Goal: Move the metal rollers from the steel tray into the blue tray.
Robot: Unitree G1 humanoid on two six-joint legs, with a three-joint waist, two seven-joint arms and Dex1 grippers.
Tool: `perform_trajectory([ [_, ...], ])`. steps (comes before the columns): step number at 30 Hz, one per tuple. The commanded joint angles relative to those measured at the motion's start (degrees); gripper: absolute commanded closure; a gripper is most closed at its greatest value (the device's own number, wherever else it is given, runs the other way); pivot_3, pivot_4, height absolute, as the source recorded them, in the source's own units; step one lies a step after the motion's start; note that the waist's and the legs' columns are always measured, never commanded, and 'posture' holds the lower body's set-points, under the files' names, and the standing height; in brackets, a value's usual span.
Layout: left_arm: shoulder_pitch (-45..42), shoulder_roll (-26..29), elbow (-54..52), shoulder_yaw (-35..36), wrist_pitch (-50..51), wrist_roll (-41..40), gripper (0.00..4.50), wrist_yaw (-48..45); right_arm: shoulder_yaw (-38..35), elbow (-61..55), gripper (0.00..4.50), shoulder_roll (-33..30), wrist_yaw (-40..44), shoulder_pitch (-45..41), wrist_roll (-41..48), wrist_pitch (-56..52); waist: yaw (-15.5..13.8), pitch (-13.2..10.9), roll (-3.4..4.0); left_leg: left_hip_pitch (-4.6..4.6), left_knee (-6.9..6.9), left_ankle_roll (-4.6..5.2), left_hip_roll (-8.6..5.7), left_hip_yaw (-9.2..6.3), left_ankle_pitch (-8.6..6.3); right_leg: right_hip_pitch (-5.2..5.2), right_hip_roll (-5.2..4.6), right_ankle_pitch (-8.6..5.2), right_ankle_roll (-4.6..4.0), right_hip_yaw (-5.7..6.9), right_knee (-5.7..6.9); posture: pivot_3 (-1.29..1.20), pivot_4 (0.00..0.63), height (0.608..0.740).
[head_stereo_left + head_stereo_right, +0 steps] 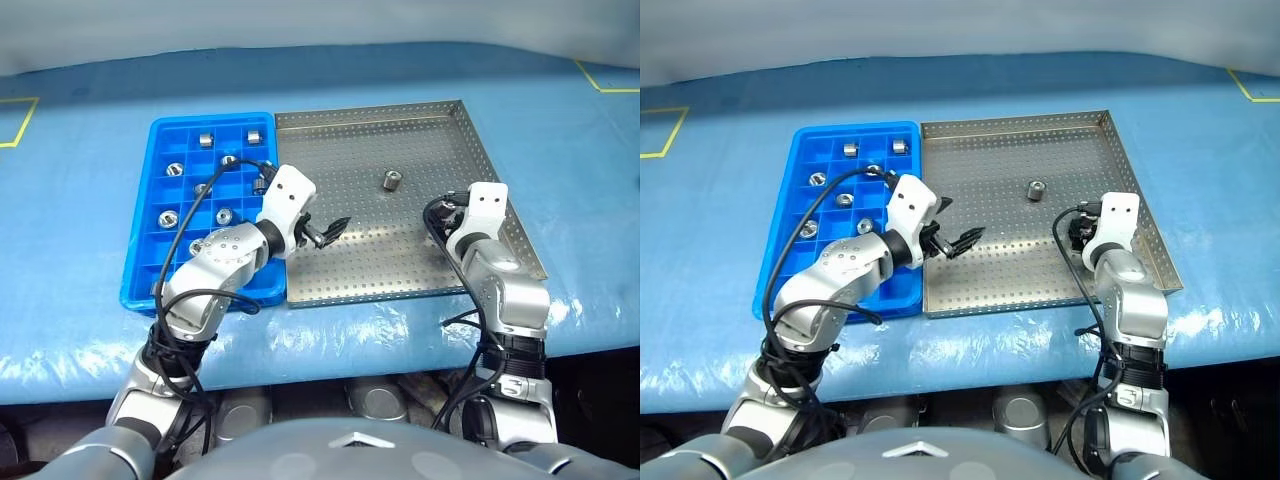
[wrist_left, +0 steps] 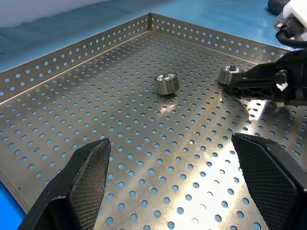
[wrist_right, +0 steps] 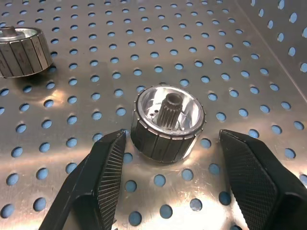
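Observation:
The steel tray (image 1: 360,270) lies right of the blue tray (image 1: 160,135). Two metal rollers rest on its perforated floor. One roller (image 1: 390,181) stands alone near the middle. The other roller (image 3: 168,122) sits between the fingers of my right gripper (image 3: 172,136), which is open around it, with a gap on one side. My left gripper (image 2: 170,141) hovers open and empty over the steel tray's left part, and the head view places this gripper (image 1: 330,232) close to the blue tray. Several rollers (image 1: 207,139) sit in the blue tray's compartments.
Both trays lie on a blue-covered table (image 1: 90,330). The steel tray's raised rim (image 1: 510,200) runs just right of my right gripper. Yellow tape marks (image 1: 20,120) show at the table's far corners.

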State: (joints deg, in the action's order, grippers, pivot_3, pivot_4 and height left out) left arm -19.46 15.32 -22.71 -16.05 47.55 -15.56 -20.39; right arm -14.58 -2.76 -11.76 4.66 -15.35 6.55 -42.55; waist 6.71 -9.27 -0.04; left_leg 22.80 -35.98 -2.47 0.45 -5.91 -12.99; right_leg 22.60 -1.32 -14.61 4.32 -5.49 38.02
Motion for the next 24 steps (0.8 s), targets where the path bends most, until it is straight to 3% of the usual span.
perform_trajectory([
  [1, -0.1, 0.2, -2.0, -0.2, 0.4, 1.0, 0.07, 0.4, -0.6, 2.1, 1.21, -0.3, -0.4, -1.7, 0.5, 2.4, 0.0, 0.0, 0.0, -0.01, 0.0, 0.0, 0.0, 0.0, 0.0, 0.0, 0.0, 0.0, 0.0, 0.0, 0.01, -0.07, 0.15, 0.74],
  [7, 0.5, 0.3, -2.8, -0.5, 0.1, 0.8, 0.07, -0.6, 0.1, 4.5, 1.21, -1.4, 0.4, -2.7, 0.8, 4.7, -0.3, 0.0, 0.0, -0.04, 0.01, 0.0, 0.0, 0.0, 0.0, -0.02, 0.0, 0.0, 0.0, 0.0, 0.01, -0.06, 0.15, 0.74],
  [12, 0.5, 0.3, -2.7, -0.3, 0.2, 1.2, 0.07, -0.7, 0.7, 3.8, 2.75, -1.8, 1.6, -2.9, 1.7, 4.7, -0.6, 0.0, 0.0, -0.05, 0.0, 0.0, 0.0, 0.0, 0.0, -0.02, 0.0, 0.0, 0.0, 0.0, 0.03, -0.06, 0.15, 0.74],
  [19, 0.6, 0.4, -2.8, 0.1, 0.3, 1.4, 0.07, -0.6, 2.2, 0.7, 2.77, -2.1, 2.1, -2.1, 1.4, 4.3, -0.7, 0.0, 0.0, -0.04, 0.01, 0.0, 0.0, 0.0, 0.0, -0.02, 0.0, 0.0, 0.0, 0.0, 0.02, -0.06, 0.15, 0.74],
  [24, 3.5, 2.1, -10.0, 4.4, 4.6, -0.4, 0.07, 0.4, 7.1, -11.2, 2.77, -2.8, 7.8, -2.2, 4.9, 0.9, -0.4, 0.0, 0.04, -0.01, 0.04, 0.0, 0.02, 0.01, 0.0, 0.05, 0.01, 0.0, 0.0, -0.03, 0.03, -0.03, 0.15, 0.74],
])
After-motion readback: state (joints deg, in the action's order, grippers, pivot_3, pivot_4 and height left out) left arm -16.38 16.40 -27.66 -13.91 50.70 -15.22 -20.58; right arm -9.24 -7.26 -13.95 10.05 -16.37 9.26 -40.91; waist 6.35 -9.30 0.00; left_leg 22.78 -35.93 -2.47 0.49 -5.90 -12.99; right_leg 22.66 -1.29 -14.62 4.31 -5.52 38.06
